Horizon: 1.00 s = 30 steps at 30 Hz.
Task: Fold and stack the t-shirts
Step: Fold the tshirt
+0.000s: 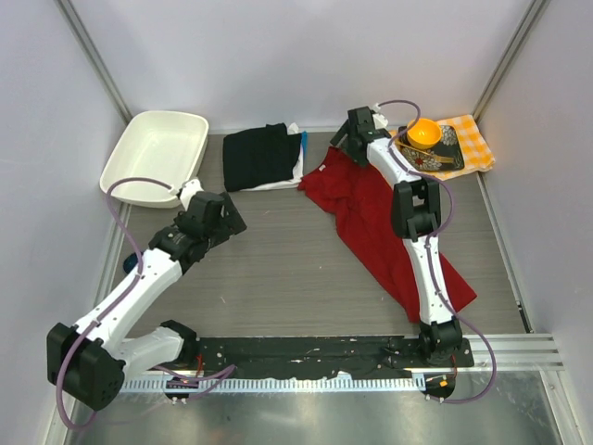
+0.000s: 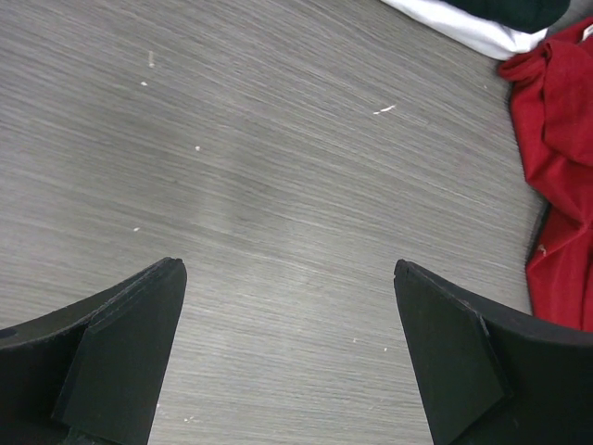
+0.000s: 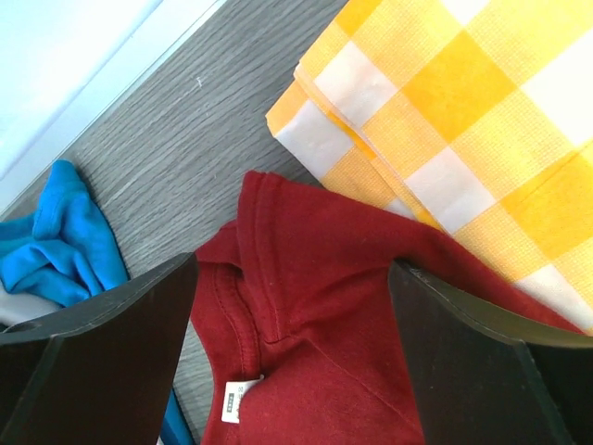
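A bright red t-shirt (image 1: 371,218) lies crumpled and spread out on the table, from back centre to front right. A folded black t-shirt (image 1: 261,156) lies on a folded white one (image 1: 295,176) at the back centre. My right gripper (image 1: 345,144) is open just above the red shirt's collar end; in the right wrist view (image 3: 293,264) the collar and its white label (image 3: 236,400) lie between the wide-apart jaws. My left gripper (image 1: 228,219) is open and empty over bare table (image 2: 278,167), left of the red shirt (image 2: 561,139). The white shirt's edge (image 2: 468,30) shows at the top of that view.
A white tub (image 1: 156,156) stands at the back left. An orange bowl (image 1: 423,133) sits on a dark plate on the orange-and-white checked cloth (image 1: 474,139) at the back right, touching the red shirt's edge (image 3: 463,120). A blue cloth (image 3: 60,243) lies by the stack.
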{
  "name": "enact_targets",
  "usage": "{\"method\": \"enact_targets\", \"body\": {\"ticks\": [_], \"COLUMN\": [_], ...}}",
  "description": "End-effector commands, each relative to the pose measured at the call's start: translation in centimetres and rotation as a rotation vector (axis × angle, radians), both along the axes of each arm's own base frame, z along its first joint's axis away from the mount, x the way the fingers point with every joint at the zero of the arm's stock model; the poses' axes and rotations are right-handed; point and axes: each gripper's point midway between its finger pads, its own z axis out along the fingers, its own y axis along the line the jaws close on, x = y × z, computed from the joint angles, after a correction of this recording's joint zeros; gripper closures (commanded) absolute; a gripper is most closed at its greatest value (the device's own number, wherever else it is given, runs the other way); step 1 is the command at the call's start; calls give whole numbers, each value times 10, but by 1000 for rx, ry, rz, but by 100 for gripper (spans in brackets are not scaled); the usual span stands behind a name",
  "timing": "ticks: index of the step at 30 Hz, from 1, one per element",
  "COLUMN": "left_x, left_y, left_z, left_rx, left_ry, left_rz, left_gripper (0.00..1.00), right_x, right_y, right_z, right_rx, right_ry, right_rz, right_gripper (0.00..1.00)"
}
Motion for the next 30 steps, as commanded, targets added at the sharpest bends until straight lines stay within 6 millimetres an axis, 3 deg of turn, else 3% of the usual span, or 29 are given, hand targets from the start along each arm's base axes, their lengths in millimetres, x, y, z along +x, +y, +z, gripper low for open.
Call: {"method": "enact_targets", "body": {"ticks": [1,3,4,5,6,7,8,10,11,13,14,16,17,20,21,22,24,25,27,28,30], "left_x": [24,35,34,36,43,43,41,48,40,43,36,34,22,12,12,9,-1,-9,-13,-19,-21], "left_y": [-29,-47,-67,-80,-95,-112,-130,-160,-181,-213,-237,-269,-292,-341,-358,-369,-396,-410,-427,-437,-450], "left_z": [17,17,20,13,23,25,20,38,41,46,53,50,55,56,49,49,54,35,37,19,19], "left_rx": [-111,-158,-220,-244,-292,-336,-359,-404,-425,-469,-511,-556,-586,-637,-649,-676,-726,-735,-768,-766,-785], "left_ry": [-78,-86,-76,-54,-99,-100,-85,-142,-139,-152,-164,-146,-148,-140,-119,-102,-93,-47,-55,-20,-29], "left_rz": [-65,-123,-205,-242,-287,-344,-385,-459,-515,-576,-641,-688,-749,-823,-844,-851,-898,-910,-929,-936,-951], "left_gripper": [0,0,0,0,0,1,1,1,1,1,0,0,1,1,1,0,1,1,1,1,1], "right_x": [0,-11,-17,-28,-37,-52,-66,-91,-116,-144,-168,-196,-213,-244,-260,-267,-287,-294,-303,-308,-312], "right_y": [10,14,13,11,14,5,-1,-12,-28,-44,-63,-82,-97,-116,-124,-128,-140,-143,-145,-147,-147], "right_z": [60,84,128,134,148,202,199,233,263,281,303,308,318,310,319,308,314,309,307,306,301], "right_rx": [10,1,-20,-37,-55,-82,-111,-137,-165,-201,-231,-278,-307,-348,-346,-352,-363,-370,-374,-373,-379], "right_ry": [-115,-148,-220,-216,-238,-325,-308,-357,-398,-405,-435,-407,-412,-354,-372,-348,-357,-347,-346,-345,-325], "right_rz": [100,132,142,146,160,147,145,134,109,88,38,3,-34,-60,-80,-85,-116,-121,-113,-111,-96], "right_gripper": [8,5,5,3,3,2,2,2,1,1,1,1,1,1,1,1,1,1,0,1,1]}}
